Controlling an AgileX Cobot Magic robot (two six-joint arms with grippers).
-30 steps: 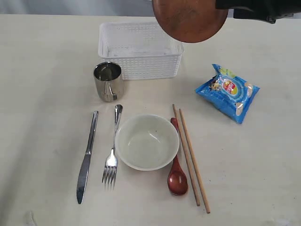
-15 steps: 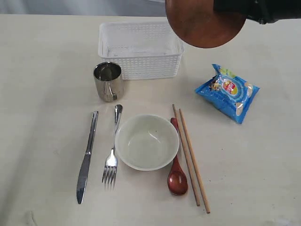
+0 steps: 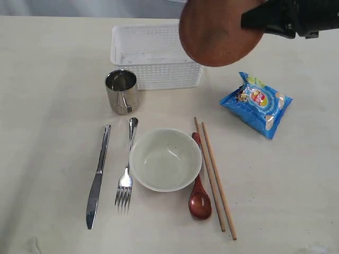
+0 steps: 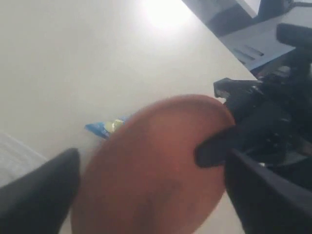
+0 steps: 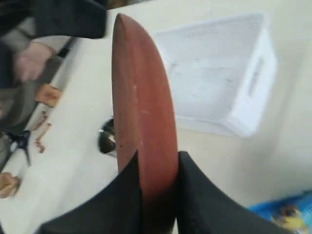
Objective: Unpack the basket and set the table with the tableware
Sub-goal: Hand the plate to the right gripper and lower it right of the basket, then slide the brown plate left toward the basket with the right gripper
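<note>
At the top of the exterior view, right of centre, the plate [image 3: 214,34] is held in the air over the right end of the basket [image 3: 153,74], clear of the table [image 3: 53,79]. It is clenched at its rim by the right gripper [image 3: 248,22]. In the right wrist view, 2 dark fingers [image 5: 112,204] are pressed against either face of the thin edge. A rim pinch is judged the only hold narrow jaws can take on a flat disc, which accounts for the steep tilt. The left gripper [image 4: 151,156] is found released: its fingers stand wide apart with the plate between them, and no contact is evident.

Below the basket a place setting is laid out. The bowl [image 3: 165,159] is at centre, with the cup [image 3: 122,91] to its upper left. The knife [image 3: 98,177] and fork [image 3: 127,169] lie side by side on its left. The spoon [image 3: 200,203] and 2 chopsticks [image 3: 214,177] lie just beside it on its right. The order is judged a conventional cover.

The basket appears emptied. The chip bag [image 3: 257,103] lies at right, well apart, and is judged set aside as not tableware. The plate is judged the 1 piece not yet placed. Bare table is required for it, as the centre is taken by the bowl. A slip from the rim pinch is noted as the main risk.
</note>
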